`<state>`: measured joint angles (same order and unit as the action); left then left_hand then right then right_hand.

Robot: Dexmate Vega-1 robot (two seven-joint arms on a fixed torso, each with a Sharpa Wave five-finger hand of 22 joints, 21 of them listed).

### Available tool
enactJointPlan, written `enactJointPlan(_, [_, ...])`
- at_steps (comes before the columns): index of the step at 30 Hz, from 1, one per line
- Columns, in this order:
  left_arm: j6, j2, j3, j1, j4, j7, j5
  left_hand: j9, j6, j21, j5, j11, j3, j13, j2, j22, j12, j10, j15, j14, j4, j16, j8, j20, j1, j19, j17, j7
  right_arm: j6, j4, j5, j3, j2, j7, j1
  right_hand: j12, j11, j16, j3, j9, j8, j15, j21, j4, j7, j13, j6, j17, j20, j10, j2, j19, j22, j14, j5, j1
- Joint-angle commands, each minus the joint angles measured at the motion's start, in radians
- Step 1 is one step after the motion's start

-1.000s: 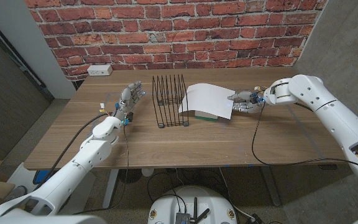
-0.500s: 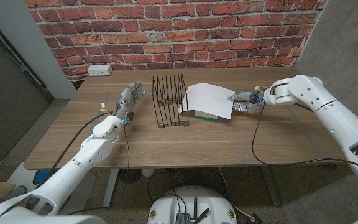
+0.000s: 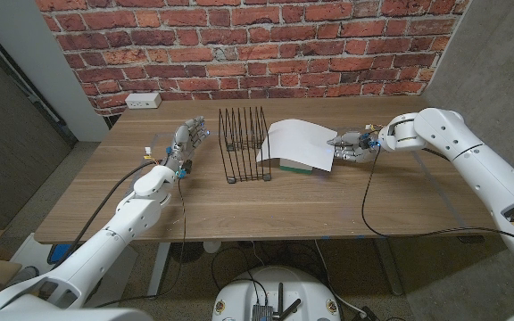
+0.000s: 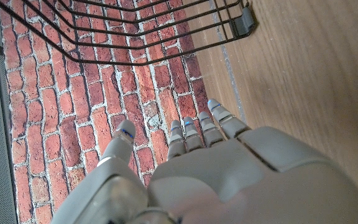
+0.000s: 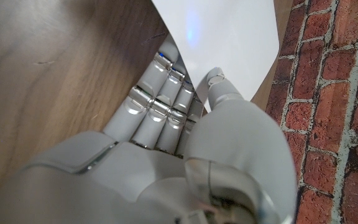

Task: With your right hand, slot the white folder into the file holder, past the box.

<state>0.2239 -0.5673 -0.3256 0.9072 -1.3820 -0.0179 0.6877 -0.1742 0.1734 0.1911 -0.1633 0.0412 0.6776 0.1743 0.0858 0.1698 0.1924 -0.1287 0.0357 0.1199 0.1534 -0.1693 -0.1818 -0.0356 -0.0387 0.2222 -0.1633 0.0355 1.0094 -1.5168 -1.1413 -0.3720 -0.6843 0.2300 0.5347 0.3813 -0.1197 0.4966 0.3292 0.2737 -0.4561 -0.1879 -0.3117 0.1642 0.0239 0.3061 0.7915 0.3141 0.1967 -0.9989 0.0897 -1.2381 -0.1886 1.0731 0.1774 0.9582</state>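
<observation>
The white folder (image 3: 297, 143) lies tilted over a low green and white box (image 3: 294, 164), just right of the black wire file holder (image 3: 245, 145). My right hand (image 3: 353, 145) is at the folder's right edge. In the right wrist view its fingers (image 5: 160, 93) reach under the white folder (image 5: 219, 34) and its thumb presses on top, pinching the edge. My left hand (image 3: 184, 143) is held above the table left of the holder, fingers apart, holding nothing. In the left wrist view my left hand (image 4: 216, 174) points toward the holder's wires (image 4: 135, 31).
A white power outlet (image 3: 143, 102) sits at the table's back left corner, against the brick wall. A black cable (image 3: 366, 201) hangs from my right wrist across the wooden table (image 3: 266, 209). Bare wood lies in front of the holder and the box.
</observation>
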Motion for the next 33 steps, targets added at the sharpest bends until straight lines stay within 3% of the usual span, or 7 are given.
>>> enactJointPlan(1, [-0.004, 0.001, 0.0, -0.001, 0.001, 0.002, 0.005, -0.004, 0.011, 0.006, -0.007, 0.001, 0.004, 0.006, 0.03, 0.003, 0.007, -0.014, 0.049, 0.01, -0.001, -0.007, -0.006, -0.061, -0.01, 0.008, -0.001, 0.0, -0.008, -0.022, -0.007, 0.012, -0.007, 0.007, 0.006, -0.004, 0.004, -0.003, 0.008, -0.001, -0.01, -0.031, -0.009, -0.002, 0.011, 0.002, 0.031, 0.002, 0.002, -0.011, 0.0, 0.001, -0.004, 0.011, -0.001, 0.007])
enactJointPlan(7, [-0.007, 0.001, -0.002, -0.004, 0.003, 0.003, 0.005, -0.004, 0.011, 0.006, -0.007, 0.001, 0.004, 0.006, 0.03, 0.003, 0.007, -0.014, 0.049, 0.01, -0.002, -0.006, -0.006, -0.061, -0.009, 0.008, -0.001, 0.001, -0.01, -0.023, -0.012, 0.014, -0.009, 0.008, 0.007, -0.008, 0.015, -0.008, 0.006, -0.007, -0.021, -0.028, -0.012, -0.008, -0.014, 0.006, 0.068, 0.005, -0.002, -0.011, -0.002, 0.001, -0.004, 0.015, -0.003, -0.004])
enactJointPlan(14, [-0.016, 0.0, -0.004, -0.007, 0.002, 0.002, 0.005, -0.004, 0.012, 0.005, -0.007, -0.001, 0.005, 0.006, 0.029, 0.003, 0.005, -0.013, 0.049, 0.011, -0.002, -0.006, -0.006, -0.061, -0.008, 0.008, -0.001, 0.001, -0.011, -0.024, -0.017, 0.015, -0.009, 0.013, 0.008, -0.009, 0.025, -0.014, 0.005, -0.013, -0.025, -0.026, -0.014, -0.016, -0.016, 0.009, 0.089, 0.006, -0.006, -0.017, 0.001, 0.003, -0.005, 0.015, -0.003, -0.018])
enactJointPlan(20, [-0.015, 0.0, -0.003, -0.009, 0.002, 0.004, 0.005, -0.004, 0.013, 0.005, -0.007, 0.0, 0.005, 0.006, 0.028, 0.003, 0.005, -0.013, 0.046, 0.012, -0.002, -0.006, -0.005, -0.061, -0.007, 0.009, -0.001, 0.0, -0.013, -0.024, -0.018, 0.013, -0.011, 0.007, 0.005, -0.011, 0.023, -0.017, 0.006, -0.019, -0.027, -0.025, -0.014, -0.019, -0.034, 0.012, 0.105, 0.009, -0.008, -0.017, 0.007, 0.007, -0.005, 0.016, -0.003, -0.026])
enactJointPlan(33, [-0.022, 0.0, -0.009, -0.022, 0.009, 0.015, 0.005, -0.004, 0.013, 0.005, -0.007, 0.001, 0.006, 0.006, 0.028, 0.003, 0.005, -0.015, 0.047, 0.012, -0.003, -0.005, -0.004, -0.061, -0.006, 0.01, -0.001, 0.001, 0.0, -0.026, -0.02, 0.008, -0.016, 0.007, -0.009, -0.009, 0.012, -0.018, 0.012, -0.028, -0.021, -0.027, -0.017, -0.018, -0.034, 0.016, 0.107, 0.015, -0.011, -0.036, 0.019, 0.01, -0.005, 0.026, 0.0, -0.031])
